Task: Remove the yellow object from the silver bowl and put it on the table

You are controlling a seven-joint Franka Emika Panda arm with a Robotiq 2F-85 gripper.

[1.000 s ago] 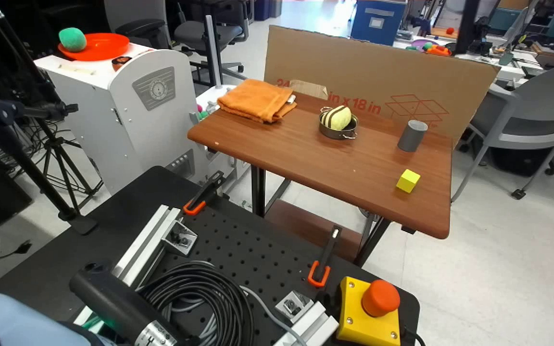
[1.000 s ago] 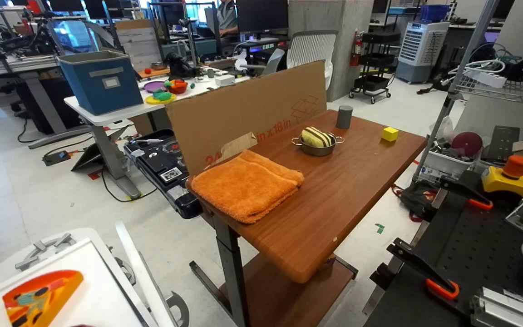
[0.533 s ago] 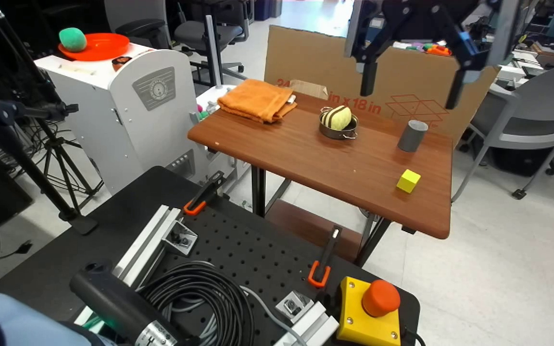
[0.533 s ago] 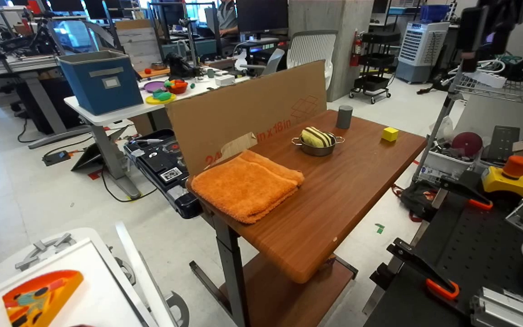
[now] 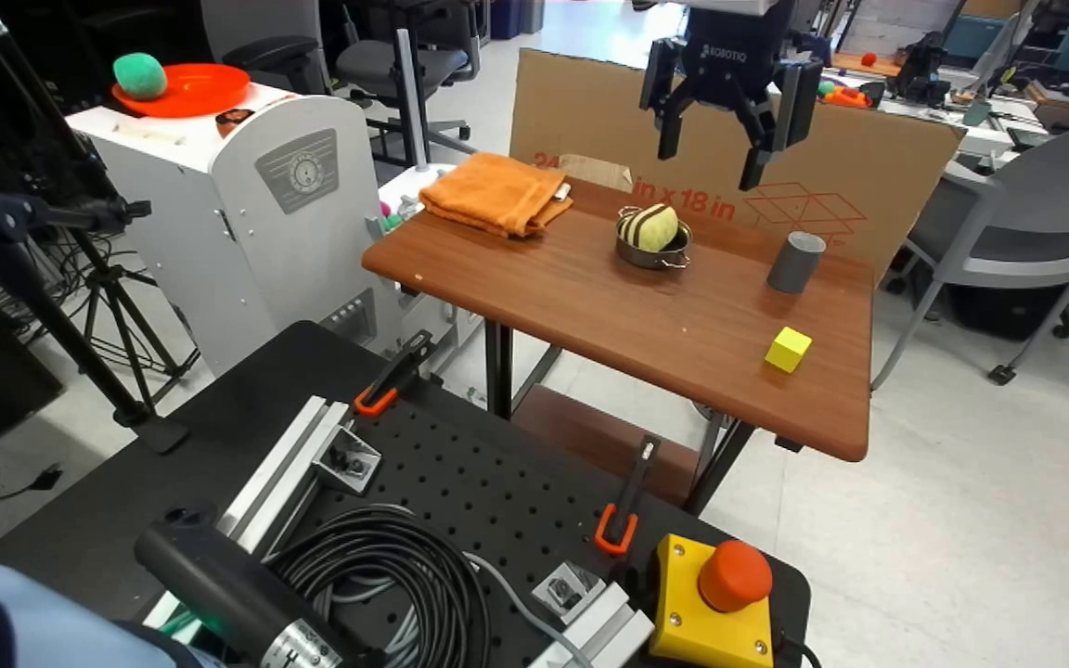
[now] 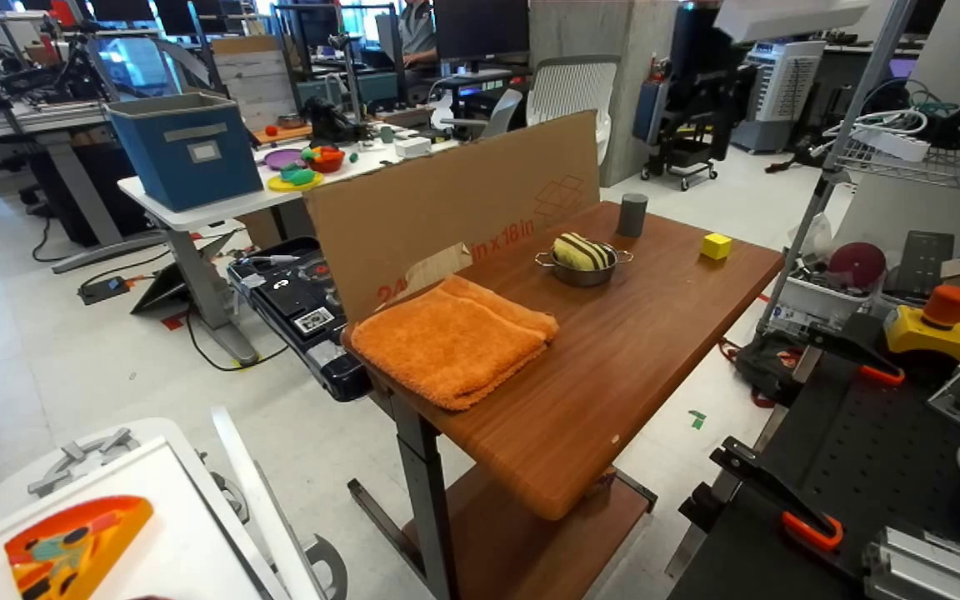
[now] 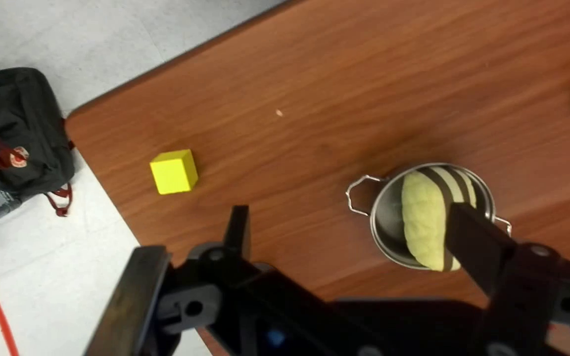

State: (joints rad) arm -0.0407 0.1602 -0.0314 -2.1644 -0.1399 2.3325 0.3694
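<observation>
End effector point(image 5: 711, 156) is spread wide, nothing in it, well above the surface point(image 5: 627, 306). Yellow toy point(image 7: 423, 222) sits in the bowl point(image 7: 390, 215), right of grip center in the wrist view, long axis roughly crosswise to the grip. I'd shift over first.

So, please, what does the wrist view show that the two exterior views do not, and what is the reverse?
Only the wrist view: a finger covering part of the yellow object in the silver bowl, seen from above.

Only the exterior views: the yellow box with an orange button, the black perforated plate and coiled cables.

Shared by all: the table, the yellow cube, the gripper, and the yellow object in the silver bowl. The dark backpack appears in the wrist view and in an exterior view.
</observation>
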